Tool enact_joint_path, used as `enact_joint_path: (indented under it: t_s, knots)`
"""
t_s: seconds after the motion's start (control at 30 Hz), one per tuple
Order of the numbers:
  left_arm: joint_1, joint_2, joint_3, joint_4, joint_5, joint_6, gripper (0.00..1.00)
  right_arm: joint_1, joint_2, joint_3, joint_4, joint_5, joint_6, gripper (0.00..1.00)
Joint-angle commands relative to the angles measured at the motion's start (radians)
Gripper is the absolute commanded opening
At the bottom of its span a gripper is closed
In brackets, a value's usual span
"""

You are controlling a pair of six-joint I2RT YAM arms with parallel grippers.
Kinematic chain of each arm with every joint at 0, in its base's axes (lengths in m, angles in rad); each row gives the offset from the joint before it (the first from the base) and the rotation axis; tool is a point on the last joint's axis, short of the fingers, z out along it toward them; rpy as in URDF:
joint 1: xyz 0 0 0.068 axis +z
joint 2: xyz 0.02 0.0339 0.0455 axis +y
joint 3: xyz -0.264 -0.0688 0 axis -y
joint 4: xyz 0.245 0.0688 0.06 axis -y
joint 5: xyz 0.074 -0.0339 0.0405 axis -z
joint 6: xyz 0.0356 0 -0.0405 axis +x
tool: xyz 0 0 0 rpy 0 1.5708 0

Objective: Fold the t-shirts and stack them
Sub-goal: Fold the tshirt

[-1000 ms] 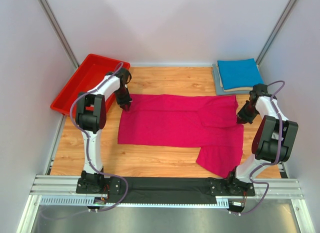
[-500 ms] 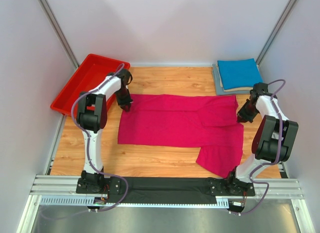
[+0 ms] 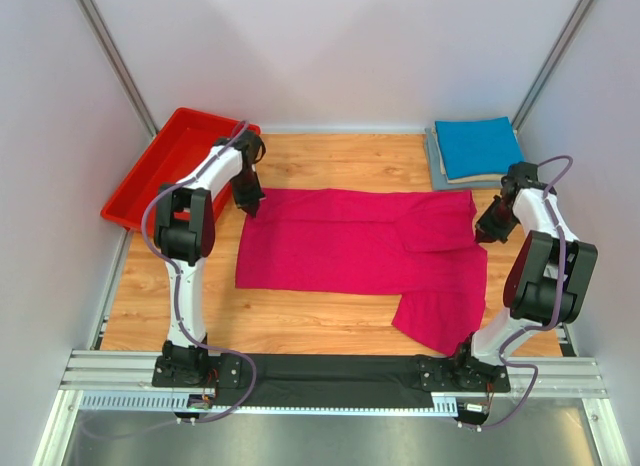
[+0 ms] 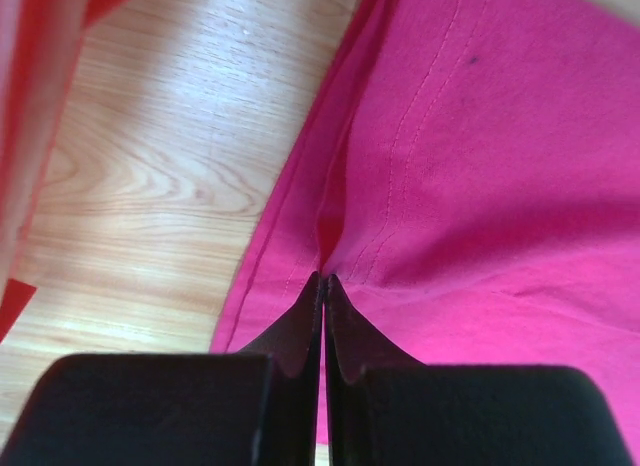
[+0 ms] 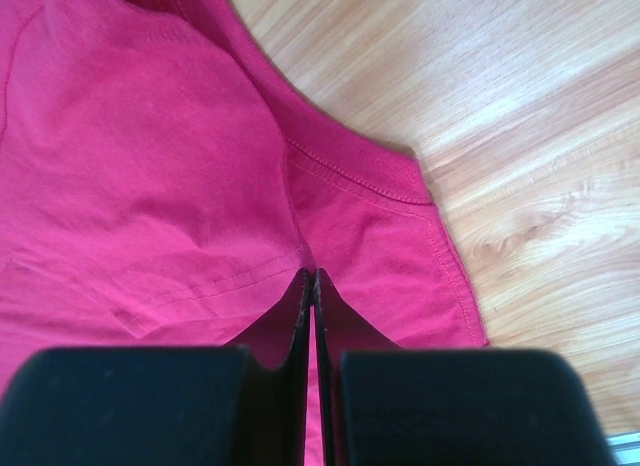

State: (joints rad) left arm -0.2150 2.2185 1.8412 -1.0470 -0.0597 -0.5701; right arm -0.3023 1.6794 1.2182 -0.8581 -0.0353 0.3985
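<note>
Newly closed, jaws of the left gripper [image 4: 322,281] pinch the magenta t-shirt [image 3: 360,248] spread on the wooden tabletop [image 3: 340,161] of a white-walled booth [image 3: 330,46]; the right gripper [image 5: 311,276] pinches its opposite side.

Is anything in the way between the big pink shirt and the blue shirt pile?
Nothing visible. Only bare table lies between the pink shirt and the blue-topped stack. The left gripper and right gripper pinch its opposite sides.
</note>
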Motion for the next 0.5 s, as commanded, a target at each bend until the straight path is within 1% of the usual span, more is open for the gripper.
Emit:
enact_joint_path:
  t_s: [0.0,0.2,0.47]
  knots:
    - [-0.004,0.0,0.052,-0.054,-0.032,0.012,0.0,-0.006,-0.03,0.038,-0.015,0.009,-0.012,0.0]
    - [-0.003,0.007,0.066,-0.071,-0.058,0.021,0.0,-0.009,-0.049,0.035,-0.036,0.011,-0.018,0.0]
    - [0.002,0.066,0.138,-0.113,-0.086,0.052,0.0,-0.032,-0.087,0.06,-0.102,-0.005,-0.03,0.0]
